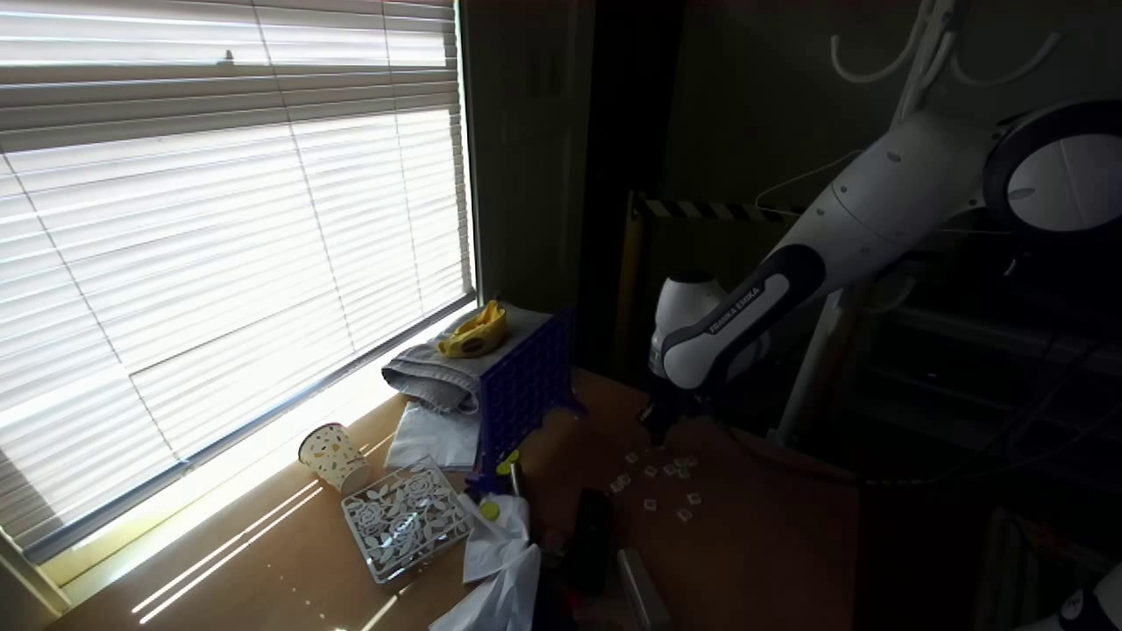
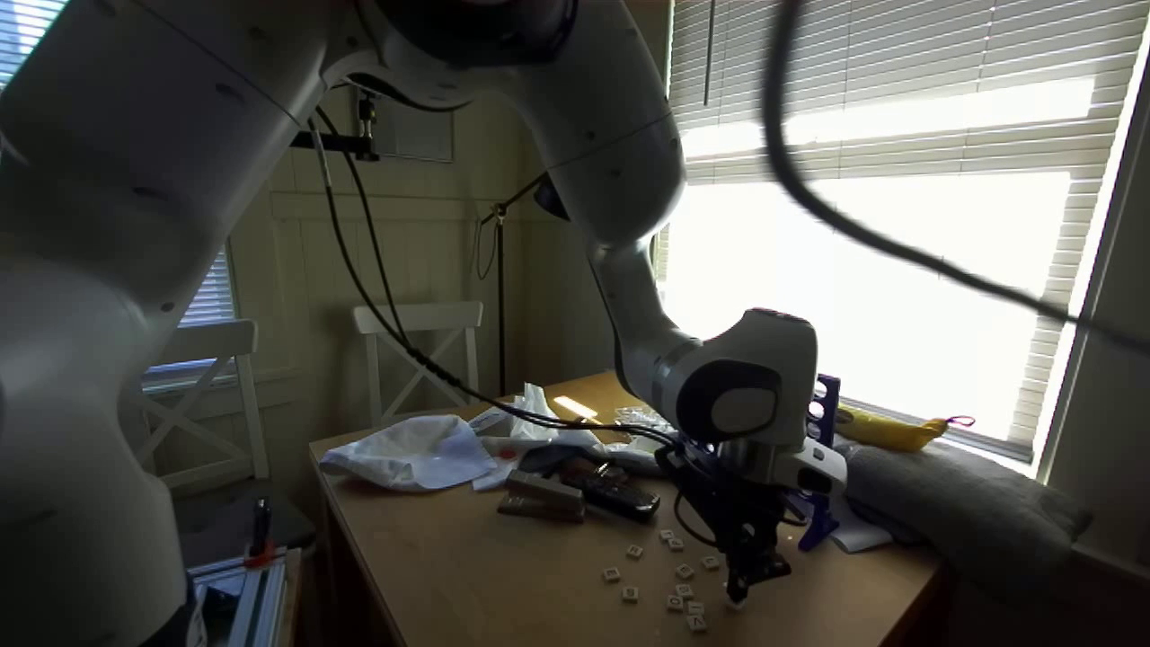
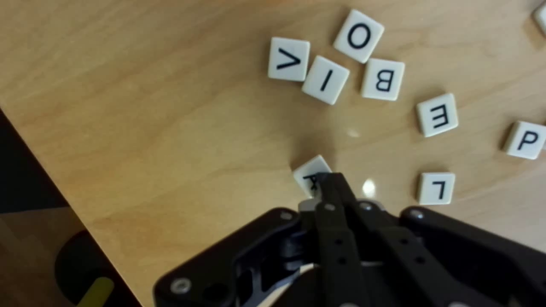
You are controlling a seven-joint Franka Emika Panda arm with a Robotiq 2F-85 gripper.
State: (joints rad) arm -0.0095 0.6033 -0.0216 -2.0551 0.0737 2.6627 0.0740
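Observation:
My gripper (image 3: 333, 181) points down at the wooden table (image 3: 170, 128), its two black fingers together at the tips. A white letter tile (image 3: 307, 171) lies at the fingertips, its letter partly hidden by a finger. I cannot tell whether the finger touches it; it does not appear to be between the fingers. Around it lie white tiles: V (image 3: 289, 59), I (image 3: 325, 80), O (image 3: 358, 36), B (image 3: 383, 79), E (image 3: 438, 115), L (image 3: 436, 188) and P (image 3: 527, 140). The gripper also shows low over the table in both exterior views (image 1: 656, 431) (image 2: 755, 580).
A purple-blue upright grid frame (image 1: 526, 381) stands near the gripper. A yellow pouch (image 1: 476, 331) lies on grey cloth (image 1: 429, 375). A patterned cup (image 1: 335, 457) and metal trivet (image 1: 408, 517) are by the window. A black remote (image 2: 613, 494), grey block (image 2: 542, 494) and white cloth (image 2: 413, 452) lie farther along.

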